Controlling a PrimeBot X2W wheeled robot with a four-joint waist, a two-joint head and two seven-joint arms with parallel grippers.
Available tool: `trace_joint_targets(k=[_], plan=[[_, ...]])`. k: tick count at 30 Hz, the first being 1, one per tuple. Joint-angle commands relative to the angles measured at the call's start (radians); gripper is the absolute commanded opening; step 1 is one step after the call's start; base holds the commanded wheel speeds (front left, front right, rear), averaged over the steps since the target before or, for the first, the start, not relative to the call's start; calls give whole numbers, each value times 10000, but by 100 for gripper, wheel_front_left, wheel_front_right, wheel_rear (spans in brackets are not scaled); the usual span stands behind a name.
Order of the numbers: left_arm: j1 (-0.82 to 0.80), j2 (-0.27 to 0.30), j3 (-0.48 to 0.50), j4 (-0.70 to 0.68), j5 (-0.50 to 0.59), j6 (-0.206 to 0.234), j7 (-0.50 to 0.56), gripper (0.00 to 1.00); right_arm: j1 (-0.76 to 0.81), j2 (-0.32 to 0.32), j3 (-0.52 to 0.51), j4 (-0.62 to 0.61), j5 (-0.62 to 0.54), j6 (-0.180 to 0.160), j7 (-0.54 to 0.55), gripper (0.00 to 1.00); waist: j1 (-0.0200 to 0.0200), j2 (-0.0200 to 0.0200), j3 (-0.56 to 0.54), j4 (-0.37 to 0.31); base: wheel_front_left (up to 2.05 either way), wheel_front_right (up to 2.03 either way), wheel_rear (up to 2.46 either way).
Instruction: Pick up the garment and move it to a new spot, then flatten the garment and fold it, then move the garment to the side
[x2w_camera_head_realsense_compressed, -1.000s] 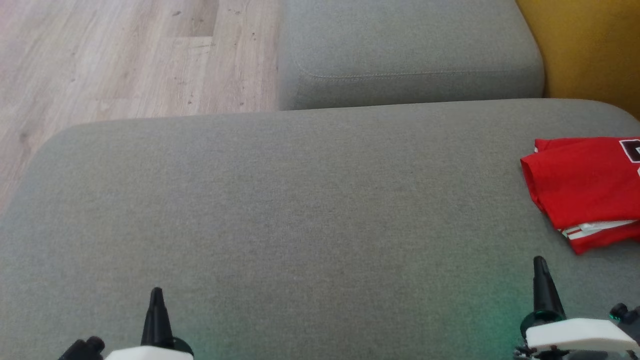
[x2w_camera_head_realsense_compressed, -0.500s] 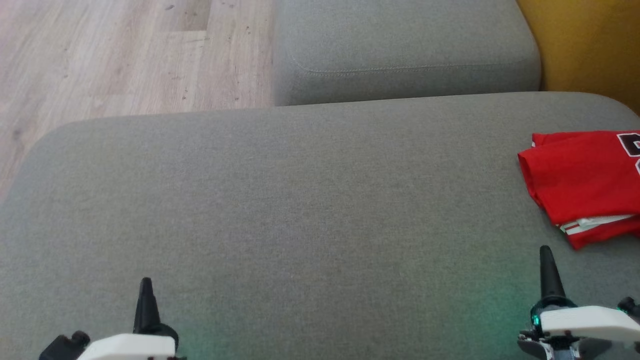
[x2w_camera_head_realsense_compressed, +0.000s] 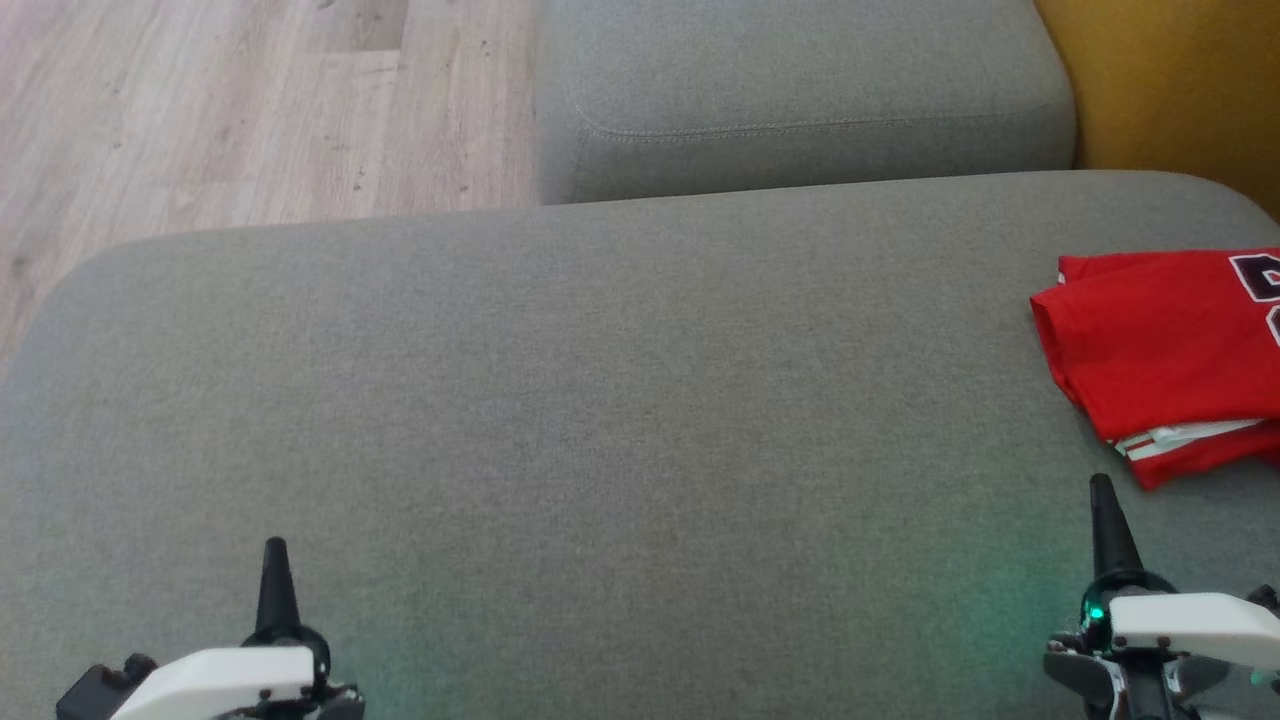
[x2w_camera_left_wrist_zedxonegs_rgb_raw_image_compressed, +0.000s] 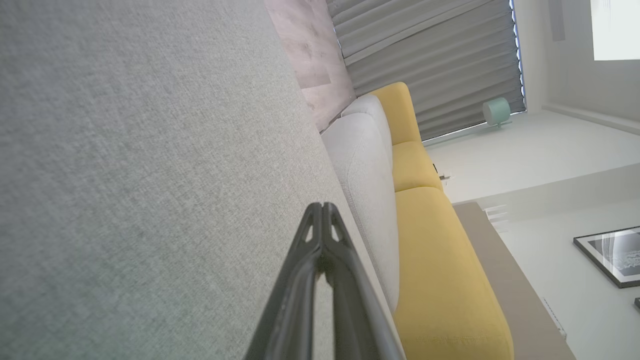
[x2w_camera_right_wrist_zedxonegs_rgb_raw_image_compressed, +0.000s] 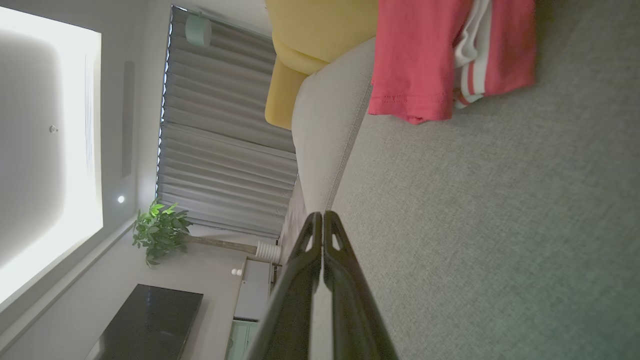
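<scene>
My left tool (x2w_camera_head_realsense_compressed: 273, 548) and my right tool (x2w_camera_head_realsense_compressed: 1101, 487) were both shut and held nothing, and the red garment (x2w_camera_head_realsense_compressed: 1160, 340) lay folded at the right end of the grey sofa cushion (x2w_camera_head_realsense_compressed: 600, 400), near my right tool, so I guessed the move to the side was about done and my next move just had to stay clear of it.

Garment (x2w_camera_head_realsense_compressed: 1165, 360) on cushion's (x2w_camera_head_realsense_compressed: 600, 400) right.

A wide grey fabric cushion (x2w_camera_head_realsense_compressed: 600, 420) carries a folded red garment (x2w_camera_head_realsense_compressed: 1150, 350) with white stripes at one edge, lying flat near the cushion's right end. A second grey cushion (x2w_camera_head_realsense_compressed: 800, 90) sits against its far edge, beside a pale wood floor (x2w_camera_head_realsense_compressed: 200, 110)
</scene>
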Motion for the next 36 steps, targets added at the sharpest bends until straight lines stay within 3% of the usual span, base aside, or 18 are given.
trace_joint_targets(k=[1,27,36], plan=[[-654,117,373,-238,-404,-107,106,0,-669,-219,79,-258,427,30,95,0,0,0,22,-18,0,0,0],[-1444,88,1083,10,-3360,-491,866,0,-1492,-210,-302,-21,3355,37,842,0,0,0,263,-218,0,0,0],[-1458,58,1133,16,-3366,-497,909,0,-1506,-185,-342,-15,3366,37,880,0,0,0,267,-220,0,0,0]])
